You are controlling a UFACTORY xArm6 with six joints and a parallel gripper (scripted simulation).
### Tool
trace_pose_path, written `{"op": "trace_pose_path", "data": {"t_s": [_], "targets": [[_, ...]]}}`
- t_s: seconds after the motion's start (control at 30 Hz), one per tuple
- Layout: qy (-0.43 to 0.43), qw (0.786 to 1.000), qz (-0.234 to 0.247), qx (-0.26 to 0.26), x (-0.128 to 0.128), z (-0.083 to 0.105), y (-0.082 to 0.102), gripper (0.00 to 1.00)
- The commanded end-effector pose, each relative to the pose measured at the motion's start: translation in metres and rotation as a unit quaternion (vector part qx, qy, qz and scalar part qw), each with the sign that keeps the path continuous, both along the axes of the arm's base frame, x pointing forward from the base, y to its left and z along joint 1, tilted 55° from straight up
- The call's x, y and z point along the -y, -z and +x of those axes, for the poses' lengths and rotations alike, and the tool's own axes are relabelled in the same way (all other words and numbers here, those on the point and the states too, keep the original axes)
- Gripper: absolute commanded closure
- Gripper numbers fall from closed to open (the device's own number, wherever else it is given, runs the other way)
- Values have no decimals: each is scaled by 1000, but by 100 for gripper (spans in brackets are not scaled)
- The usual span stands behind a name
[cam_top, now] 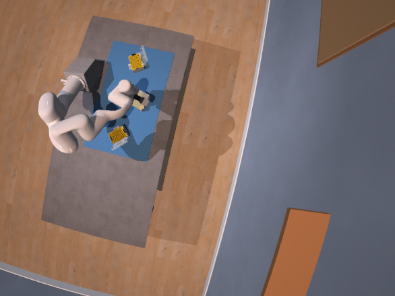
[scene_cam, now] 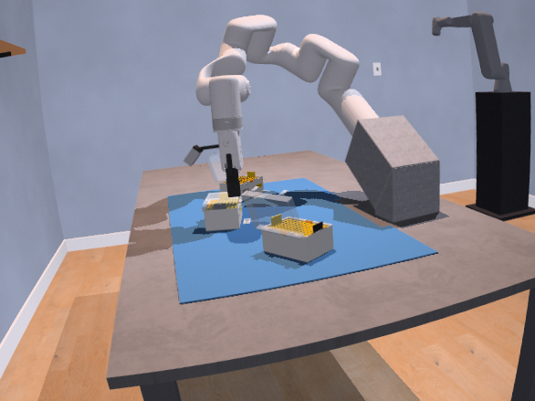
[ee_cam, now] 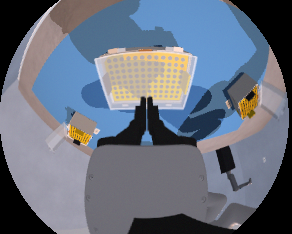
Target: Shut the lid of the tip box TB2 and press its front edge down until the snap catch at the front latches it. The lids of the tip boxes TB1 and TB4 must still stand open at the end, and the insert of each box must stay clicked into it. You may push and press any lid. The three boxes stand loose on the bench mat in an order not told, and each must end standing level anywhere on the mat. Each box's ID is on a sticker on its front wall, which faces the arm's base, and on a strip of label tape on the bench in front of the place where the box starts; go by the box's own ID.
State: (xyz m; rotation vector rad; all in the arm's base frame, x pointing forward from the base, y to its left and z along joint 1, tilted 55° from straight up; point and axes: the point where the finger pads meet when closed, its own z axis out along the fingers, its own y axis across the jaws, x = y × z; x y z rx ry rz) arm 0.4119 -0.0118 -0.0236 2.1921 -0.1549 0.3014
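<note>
Three grey tip boxes with yellow inserts stand on the blue mat (scene_cam: 292, 241); their ID stickers are too small to read. The middle box (scene_cam: 222, 210) (ee_cam: 145, 78) has its clear lid lying down over the insert. My gripper (scene_cam: 233, 192) (ee_cam: 146, 104) (cam_top: 140, 96) is shut and empty, pointing straight down, with its fingertips at the front edge of that lid. I cannot tell whether the catch is latched. A second box (cam_top: 118, 135) (scene_cam: 297, 240) (ee_cam: 246, 100) and a third box (cam_top: 137, 61) (scene_cam: 244, 183) (ee_cam: 81, 128) have their clear lids standing open.
The arm's grey base block (scene_cam: 393, 168) stands at the mat's edge. A black pedestal (scene_cam: 502, 150) with another grey arm stands on the floor beyond the table. A small strip of label tape (scene_cam: 246, 221) lies on the mat by the middle box.
</note>
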Motion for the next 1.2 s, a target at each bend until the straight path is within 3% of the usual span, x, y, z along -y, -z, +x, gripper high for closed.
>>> {"op": "trace_pose_path", "data": {"t_s": [0.0,1.17], "targets": [[0,1000,0,1,0,1,0,100],[0,1000,0,1,-11,-1,-7,100]]}}
